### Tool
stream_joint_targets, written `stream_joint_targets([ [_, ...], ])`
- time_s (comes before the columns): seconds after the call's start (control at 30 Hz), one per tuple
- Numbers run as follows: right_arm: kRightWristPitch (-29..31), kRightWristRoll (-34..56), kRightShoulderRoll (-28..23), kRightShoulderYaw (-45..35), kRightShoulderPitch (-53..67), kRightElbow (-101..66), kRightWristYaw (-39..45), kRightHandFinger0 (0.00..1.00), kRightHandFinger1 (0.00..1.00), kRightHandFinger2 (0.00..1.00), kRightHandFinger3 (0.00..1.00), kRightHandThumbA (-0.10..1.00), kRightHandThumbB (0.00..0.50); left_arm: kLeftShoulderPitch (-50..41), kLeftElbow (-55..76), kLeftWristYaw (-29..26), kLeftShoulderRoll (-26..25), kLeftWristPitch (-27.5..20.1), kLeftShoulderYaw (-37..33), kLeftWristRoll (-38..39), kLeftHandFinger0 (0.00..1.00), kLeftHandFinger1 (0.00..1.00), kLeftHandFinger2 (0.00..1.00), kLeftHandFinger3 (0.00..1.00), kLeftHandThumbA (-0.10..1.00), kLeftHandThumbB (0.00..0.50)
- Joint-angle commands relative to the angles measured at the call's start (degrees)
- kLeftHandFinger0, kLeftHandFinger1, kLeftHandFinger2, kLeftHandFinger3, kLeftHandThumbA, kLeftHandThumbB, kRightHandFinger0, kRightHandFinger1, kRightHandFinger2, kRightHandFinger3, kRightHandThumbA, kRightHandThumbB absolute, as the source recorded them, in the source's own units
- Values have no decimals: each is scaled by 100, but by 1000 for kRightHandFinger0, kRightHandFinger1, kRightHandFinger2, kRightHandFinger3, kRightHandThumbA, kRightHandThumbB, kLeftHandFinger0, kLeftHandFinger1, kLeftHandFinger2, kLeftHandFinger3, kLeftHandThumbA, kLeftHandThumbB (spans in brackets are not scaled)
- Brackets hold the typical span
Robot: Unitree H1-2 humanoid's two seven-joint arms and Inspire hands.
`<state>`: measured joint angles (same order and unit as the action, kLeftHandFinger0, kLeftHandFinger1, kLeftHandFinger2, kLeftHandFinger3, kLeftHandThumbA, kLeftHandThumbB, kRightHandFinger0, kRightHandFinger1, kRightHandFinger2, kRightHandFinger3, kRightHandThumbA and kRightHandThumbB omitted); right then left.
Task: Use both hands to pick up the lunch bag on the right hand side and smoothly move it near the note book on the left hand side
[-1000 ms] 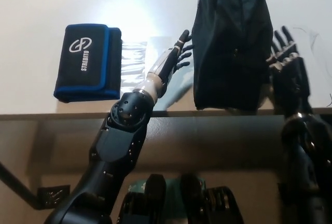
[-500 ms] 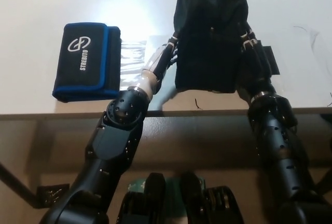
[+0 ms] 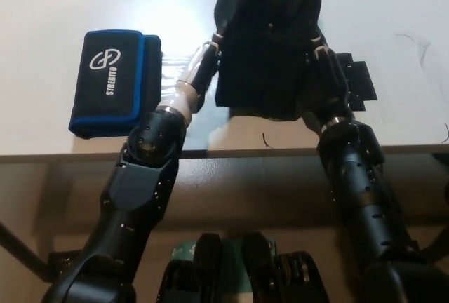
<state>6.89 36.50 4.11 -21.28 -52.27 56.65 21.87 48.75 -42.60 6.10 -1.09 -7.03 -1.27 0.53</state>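
Note:
The black lunch bag (image 3: 266, 50) hangs upright at the top middle, its lower edge a little above the white table (image 3: 56, 8). My left hand (image 3: 203, 64) presses against the bag's left side. My right hand (image 3: 324, 71) presses against its right side, so the bag is clamped between both. The notebook (image 3: 112, 82), black with a blue border and white lettering, lies flat at the left, a short gap from my left hand. The bag hides most of both hands' fingers.
A flat black piece (image 3: 359, 82) lies on the table just right of my right hand. A thin dark wire (image 3: 415, 43) curls at the far right. The table's front edge (image 3: 231, 153) runs across the middle of the picture.
Both hands have closed in on the bag's sides and carried it left toward the notebook. The right hand, which stood apart from the bag a second ago, now presses on it.

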Motion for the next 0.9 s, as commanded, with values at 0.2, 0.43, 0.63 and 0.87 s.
stream_joint_targets([
  [0.2, 221, -106, 421, 189, -730, 465, 427, 1000, 1000, 1000, 1000, 1000, 325, -197, 721, -74, -232, -475, 131, 56, 1000, 1000, 1000, 1000, 1000, 409],
  [0.43, 341, -139, 563, 210, -935, 795, 393, 1000, 1000, 1000, 1000, 1000, 324, -562, 1301, -32, -387, -174, 365, 241, 1000, 1000, 1000, 1000, 1000, 398],
  [0.63, 533, -432, 694, 396, -1082, 1151, 303, 1000, 1000, 1000, 1000, 1000, 318, -885, 1727, -4, -543, -80, 625, 463, 1000, 1000, 1000, 1000, 1000, 352],
  [0.87, 710, -635, 798, 545, -1256, 1451, 217, 1000, 1000, 1000, 1000, 1000, 309, -957, 1836, 44, -634, 79, 860, 742, 1000, 1000, 1000, 1000, 1000, 380],
])
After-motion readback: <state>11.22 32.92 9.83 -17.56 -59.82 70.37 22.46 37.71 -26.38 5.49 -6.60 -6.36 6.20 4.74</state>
